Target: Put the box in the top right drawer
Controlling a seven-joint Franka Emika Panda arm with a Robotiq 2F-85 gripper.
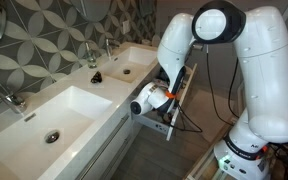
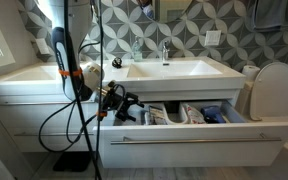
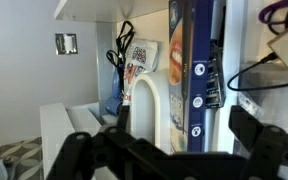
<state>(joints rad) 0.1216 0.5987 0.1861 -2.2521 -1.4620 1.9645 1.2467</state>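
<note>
Box point(image 3: 140, 62), dark with red and white print, shows in the wrist view standing among the clutter inside the top right drawer point(image 2: 199, 138), which is pulled out beneath the sink point(image 2: 169, 68). It sits ahead of the gripper point(image 3: 164, 138) and apart from it; the fingers point(image 3: 79, 150) are spread wide, clamping nothing. Placement looks unfinished, I judge. The next move calls for turning the gripper down and reaching into the open drawer.
</note>
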